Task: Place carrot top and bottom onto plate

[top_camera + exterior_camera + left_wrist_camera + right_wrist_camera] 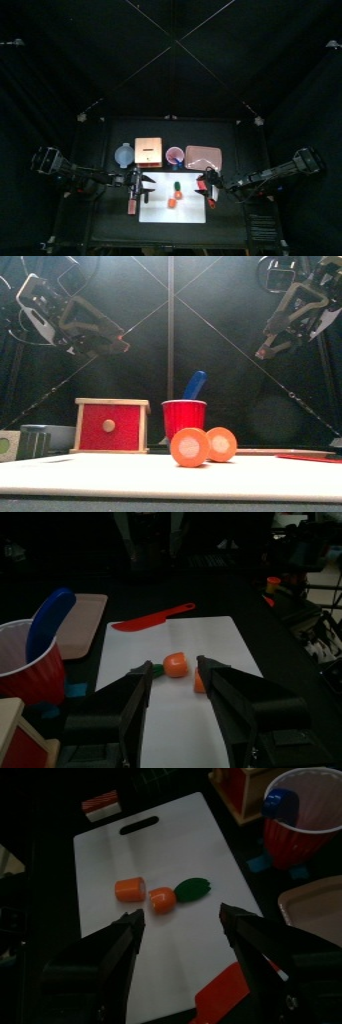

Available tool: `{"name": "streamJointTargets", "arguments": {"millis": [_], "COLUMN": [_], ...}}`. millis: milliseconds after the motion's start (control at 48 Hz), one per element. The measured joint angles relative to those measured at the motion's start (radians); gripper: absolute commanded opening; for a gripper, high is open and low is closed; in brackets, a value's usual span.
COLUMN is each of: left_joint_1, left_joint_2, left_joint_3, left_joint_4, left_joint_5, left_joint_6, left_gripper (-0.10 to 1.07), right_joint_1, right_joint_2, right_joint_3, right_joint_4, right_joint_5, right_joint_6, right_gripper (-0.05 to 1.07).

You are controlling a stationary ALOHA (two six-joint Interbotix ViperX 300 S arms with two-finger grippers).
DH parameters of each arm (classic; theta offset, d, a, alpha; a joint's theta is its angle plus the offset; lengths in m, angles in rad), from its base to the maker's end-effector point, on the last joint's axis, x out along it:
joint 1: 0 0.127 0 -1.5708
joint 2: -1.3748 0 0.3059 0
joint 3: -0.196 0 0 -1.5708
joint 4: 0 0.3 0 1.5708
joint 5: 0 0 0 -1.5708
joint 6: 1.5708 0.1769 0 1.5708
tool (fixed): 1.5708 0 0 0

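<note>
On the white board (pixel 160 888): we see two carrot chunks (pixel 144 894), close together but not touching.
Handling: we judge them light, stiff; pinch the sides.
Right gripper (pixel 181 923): wide open, empty.
Left gripper (pixel 175 669): open, empty.

The right gripper (pixel 179 928) hangs above a white cutting board (pixel 147 868), its 2 black jaws spread wide apart with nothing between them. On the board lie 2 orange carrot pieces: 1 piece (pixel 128 890) lies alone, and the other piece (pixel 162 899) sits just beside it with a green leafy tip (pixel 191 888) touching its far side. The board has a dark slot handle (pixel 138 827) near 1 end. Past that end sits a small red and white block (pixel 100 806). Beside the board stands a red cup (pixel 301 818) with a blue tool (pixel 274 801) in it. A pinkish plate (pixel 314 908) lies near the cup. A red knife (pixel 230 993) shows close to the jaws.
</note>
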Motion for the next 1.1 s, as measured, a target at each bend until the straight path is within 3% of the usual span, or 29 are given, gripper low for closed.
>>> {"name": "streamJointTargets", "arguments": {"millis": [521, 604, 896, 1104], "left_joint_1": [0.005, 0.005, 0.006, 0.021], "left_joint_2": [-0.002, 0.000, 0.000, -0.002], "left_joint_3": [0.000, -0.002, -0.005, 0.014], "left_joint_4": [0.012, 0.014, 0.014, 0.014], "left_joint_5": [-0.003, -0.003, -0.003, -0.003], "left_joint_6": [0.000, 0.000, -0.002, 0.000], "left_gripper": [0.80, 0.80, 0.80, 0.80], "right_joint_1": [-0.009, -0.023, -0.160, -0.183], "right_joint_2": [0.009, 0.017, 0.103, 0.222], "right_joint_3": [-0.021, -0.034, -0.052, -0.109], "right_joint_4": [0.044, 0.129, 0.672, 0.834], "right_joint_5": [-0.009, -0.017, -0.015, -0.014], "right_joint_6": [0.017, 0.037, 0.055, 0.058], "right_gripper": [0.93, 0.93, 0.93, 0.93]}}
